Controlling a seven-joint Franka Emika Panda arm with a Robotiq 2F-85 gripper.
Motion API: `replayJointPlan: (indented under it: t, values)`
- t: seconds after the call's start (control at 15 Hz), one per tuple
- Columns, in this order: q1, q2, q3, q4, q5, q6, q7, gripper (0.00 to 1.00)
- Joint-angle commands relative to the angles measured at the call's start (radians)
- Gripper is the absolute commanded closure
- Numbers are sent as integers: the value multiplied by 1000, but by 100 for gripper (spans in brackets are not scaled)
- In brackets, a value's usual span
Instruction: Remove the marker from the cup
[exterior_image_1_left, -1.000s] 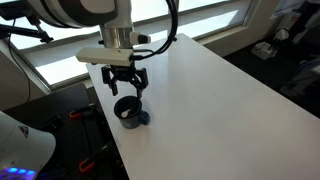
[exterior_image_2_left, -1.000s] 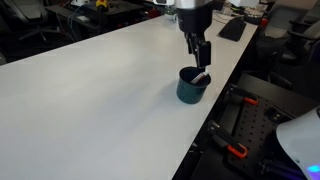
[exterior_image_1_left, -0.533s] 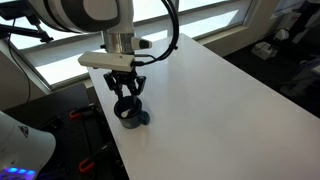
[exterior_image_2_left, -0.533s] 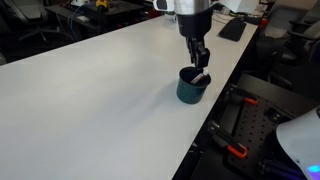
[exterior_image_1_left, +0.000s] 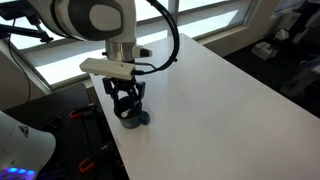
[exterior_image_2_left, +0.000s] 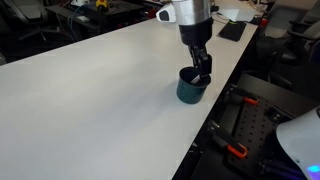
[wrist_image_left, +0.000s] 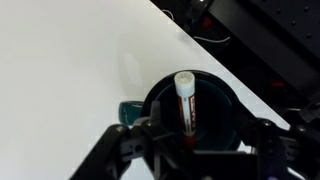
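Hand lowered into cup, straddling marker; grip on it unclear.

cup: 1 | marker: 1

This looks like a robotics lab or office workspace. A long white worktop stands beside a wide window. A keyboard lies at its far end, and red-handled clamps sit on dark equipment frames off its right edge.
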Motion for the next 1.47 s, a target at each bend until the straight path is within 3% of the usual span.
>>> replayJointPlan:
  t: [0.0, 0.2, 0.27, 0.4, 0.67, 1.0, 1.4]
  values:
    - [-5, 37, -7, 17, -14, 2, 19, 31]
    - [-10, 60, -11, 22, -20, 2, 20, 43]
    - [-12, 67, -12, 23, -21, 2, 20, 54]
    - [-16, 77, -16, 26, -25, 0, 16, 61]
    - [-21, 91, -29, 28, -35, -2, 18, 98]
    - [-25, 82, -33, 32, -37, -6, 17, 95]
    - [-25, -24, -28, 30, -5, -53, -12, 95]
